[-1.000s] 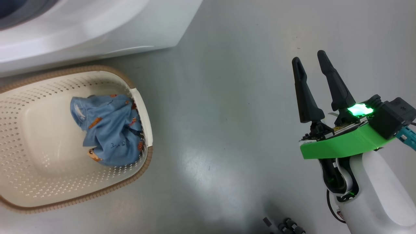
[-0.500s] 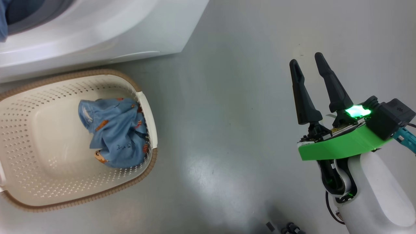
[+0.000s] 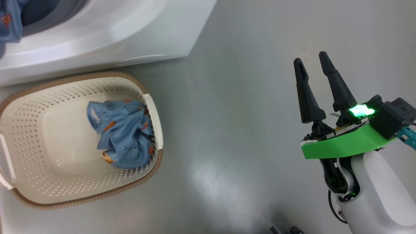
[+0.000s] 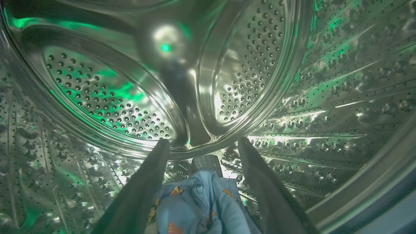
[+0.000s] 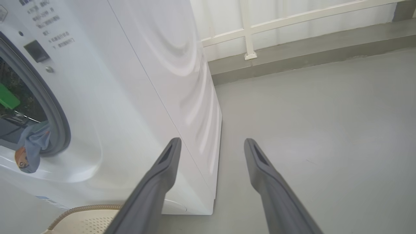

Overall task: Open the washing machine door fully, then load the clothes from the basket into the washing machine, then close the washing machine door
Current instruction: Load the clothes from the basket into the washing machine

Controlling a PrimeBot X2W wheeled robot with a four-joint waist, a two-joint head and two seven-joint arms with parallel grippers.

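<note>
Found the left gripper [image 4: 203,140] deep inside the perforated steel drum [image 4: 107,104] of the washing machine [image 3: 113,35], fingers spread, with a bunch of the clothes [image 4: 201,204] lying low between them. Could tell it was not pinned, merely resting there. Noted a corner of blue cloth [image 5: 31,149] draped over the grey gasket [image 5: 55,120] at the opening.

Spotted another garment [image 3: 125,139] down in the basket [image 3: 48,97], crumpled against its right-hand wall, long axis running roughly along that wall. Placed it just below the machine's front, so judged the left arm the nearer one. Saw the right gripper [image 3: 310,58] spread too and empty over the grey floor [image 3: 227,113], well apart from the basket and to its right.

Looked soft and limp: light blue, dotted with small orange figures, folds heaped loosely.
</note>
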